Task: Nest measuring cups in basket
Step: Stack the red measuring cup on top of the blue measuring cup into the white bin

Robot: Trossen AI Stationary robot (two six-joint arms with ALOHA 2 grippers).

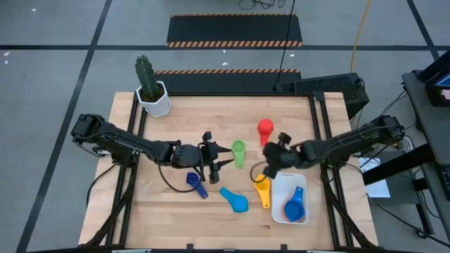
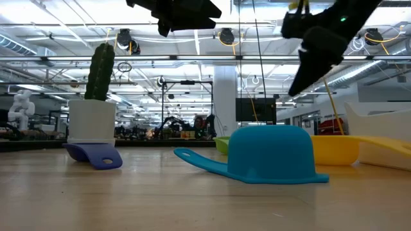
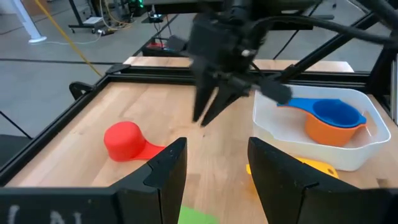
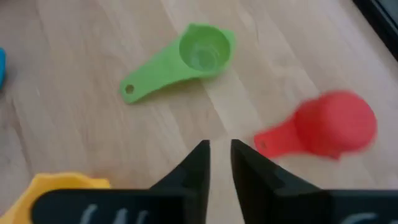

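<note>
The white basket (image 1: 280, 204) stands at the near right and holds a blue cup (image 3: 336, 114) nested in an orange cup (image 3: 328, 134). Loose on the wood lie a green cup (image 4: 202, 50), a red cup (image 4: 333, 124) mouth down, a yellow cup (image 1: 262, 190) beside the basket, a dark blue cup (image 1: 195, 181) and a light blue cup (image 2: 270, 154) mouth down. My right gripper (image 4: 219, 155) hovers between the green and red cups, slightly open and empty. My left gripper (image 3: 217, 168) hangs open and empty above the table, left of the green cup.
A white hexagonal pot with a cactus (image 1: 151, 91) stands at the far left corner. Black rails (image 1: 320, 140) border the table's sides. My two grippers hang close together over the table's middle; bare wood lies along the near left.
</note>
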